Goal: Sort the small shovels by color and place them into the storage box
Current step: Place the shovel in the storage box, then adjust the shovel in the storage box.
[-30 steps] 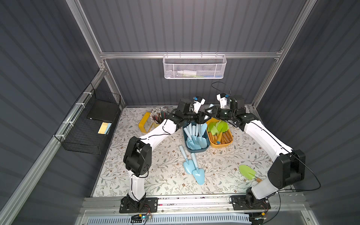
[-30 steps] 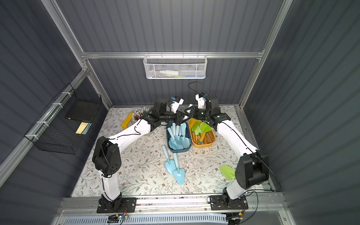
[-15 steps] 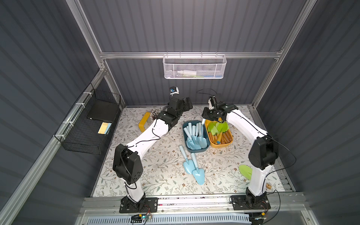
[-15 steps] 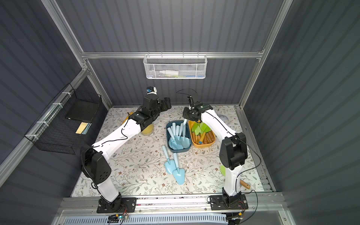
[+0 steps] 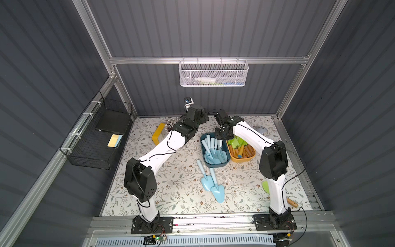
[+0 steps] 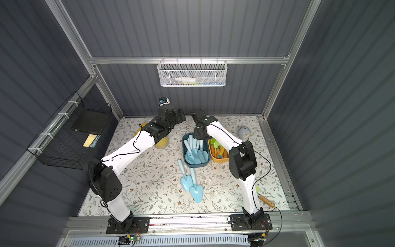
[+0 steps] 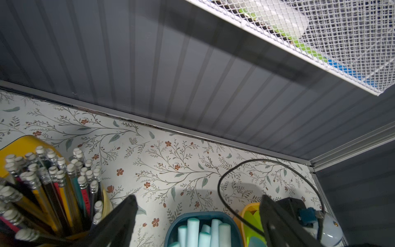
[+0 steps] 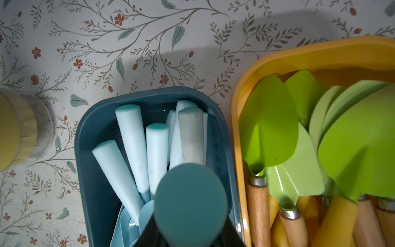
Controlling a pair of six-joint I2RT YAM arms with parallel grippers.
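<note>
The right pincer (image 5: 222,135) hangs over the far end of the blue box (image 5: 214,165). It is closed narrow on the handle of a held shovel (image 8: 190,205), which is pale blue. That shovel hangs upright, handle up and blade down toward the box. Whether the blade touches anything below cannot be told. In the right wrist view the handle shows end-on, with dark pincer parts on either side of it.

The blue box stands about mid-desk, toward the far edge. It holds the sorted blue shovels (image 5: 213,153), whose handles point to the far edge of the desk (image 5: 171,181). Just beside it on the right stands the yellow box (image 5: 242,160). This one is filled with green-bladed shovels (image 8: 269,128) that have wooden and yellow handles, their blades toward the far edge.

The left pincer (image 7: 198,203) is raised near the far edge, its jaws wide and holding nothing. A pencil cup (image 7: 53,192) stands just to its left.

Two loose shovels (image 5: 217,191), both pale blue, lie near the middle of the desk on the near side of the blue box. They lie side by side and touching, blades toward the near edge.

One green shovel (image 5: 265,186) lies by the near right corner, partly hidden behind the right arm. Its wooden handle (image 5: 291,202) points toward that corner.
</note>
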